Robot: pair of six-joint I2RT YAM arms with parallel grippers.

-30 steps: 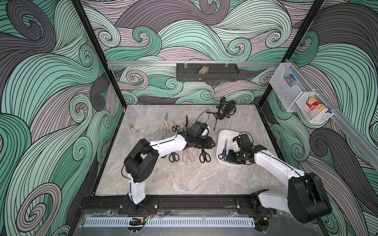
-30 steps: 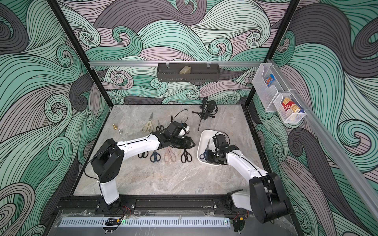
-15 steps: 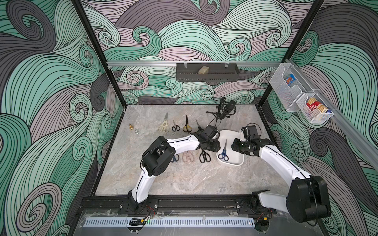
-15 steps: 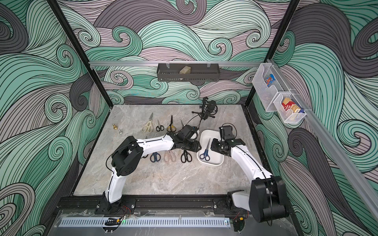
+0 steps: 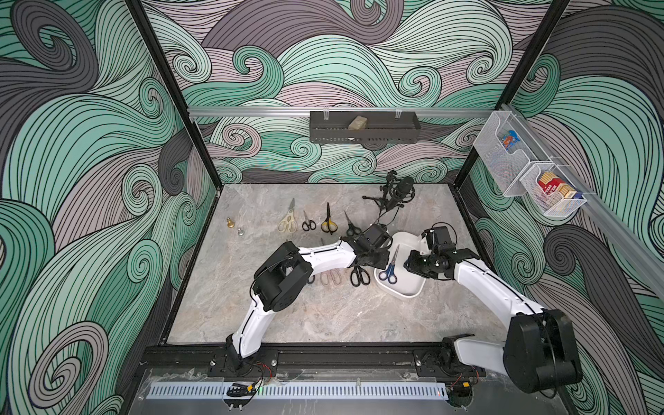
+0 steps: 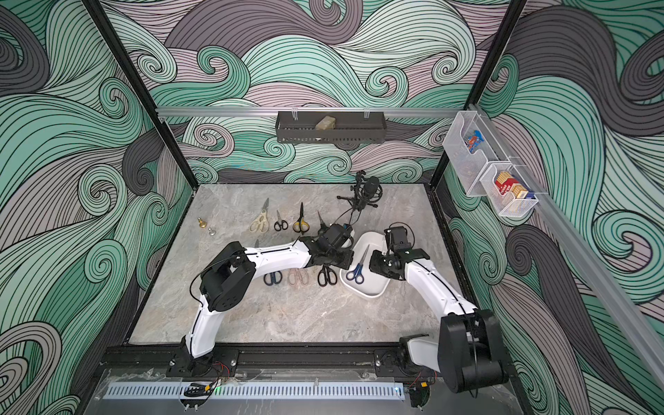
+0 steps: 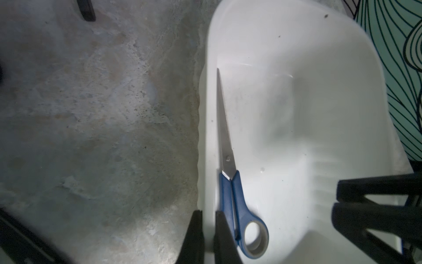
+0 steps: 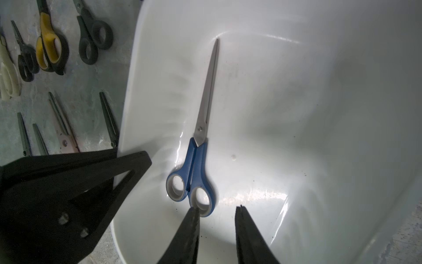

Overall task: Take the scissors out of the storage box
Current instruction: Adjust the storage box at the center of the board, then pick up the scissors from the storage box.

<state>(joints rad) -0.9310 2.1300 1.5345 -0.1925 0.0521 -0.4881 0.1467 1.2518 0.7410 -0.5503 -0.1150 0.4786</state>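
Observation:
The white storage box (image 5: 406, 293) (image 6: 370, 291) stands right of the table's middle. One pair of blue-handled scissors (image 5: 391, 267) (image 6: 357, 267) (image 7: 230, 189) (image 8: 197, 160) lies inside it, blades pointing to the back. My left gripper (image 5: 377, 257) (image 7: 208, 212) is shut on the box's left rim, one finger outside and one inside. Over the box's right side my right gripper (image 5: 409, 264) (image 8: 217, 209) hangs open and holds nothing, its fingertips close to the blue handle rings. Several other scissors lie on the table left of the box, among them a cream pair (image 5: 287, 221) and a yellow-black pair (image 5: 328, 222).
A microphone on a small tripod (image 5: 395, 190) stands at the back behind the box. Two small metal knobs (image 5: 230, 222) sit at the far left. A black tray (image 5: 364, 127) hangs on the back wall, wire baskets (image 5: 528, 169) on the right wall.
My left gripper has moved right from the rows of scissors to the box and shut on its left rim. My right gripper has drawn back from the box's inside to its right side.

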